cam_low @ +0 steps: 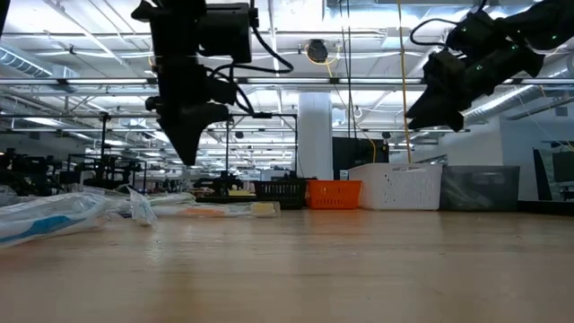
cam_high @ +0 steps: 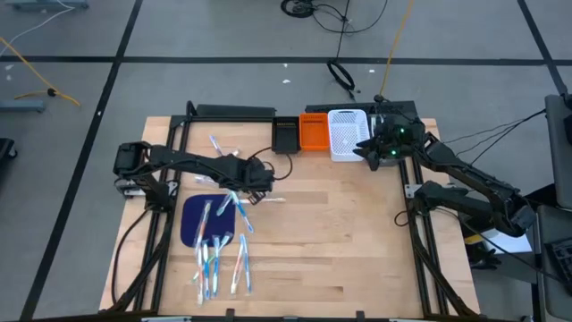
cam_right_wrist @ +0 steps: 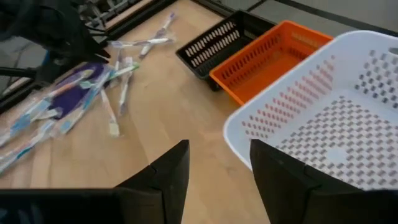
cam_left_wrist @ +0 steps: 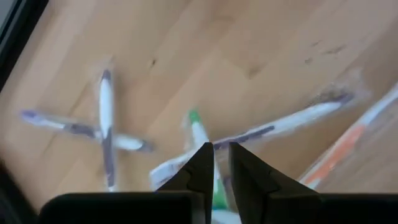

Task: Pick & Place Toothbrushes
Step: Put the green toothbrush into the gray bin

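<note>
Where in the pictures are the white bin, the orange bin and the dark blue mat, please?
white bin [cam_high: 347, 134]: high view, perforated floor.
orange bin [cam_high: 314, 132]: high view, inside floor.
dark blue mat [cam_high: 190, 219]: high view, bare left part.

Bare table right of toothbrushes

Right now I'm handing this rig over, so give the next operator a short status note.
Left gripper: above the table's toothbrushes, jaws narrow over a green-tipped toothbrush, not gripping it.
Right gripper: open, empty, at the white bin.
Toothbrushes: on and around the blue mat.
Done: white bin looks empty; other bins unclear.
Left: nearly all picking and placing.
</note>
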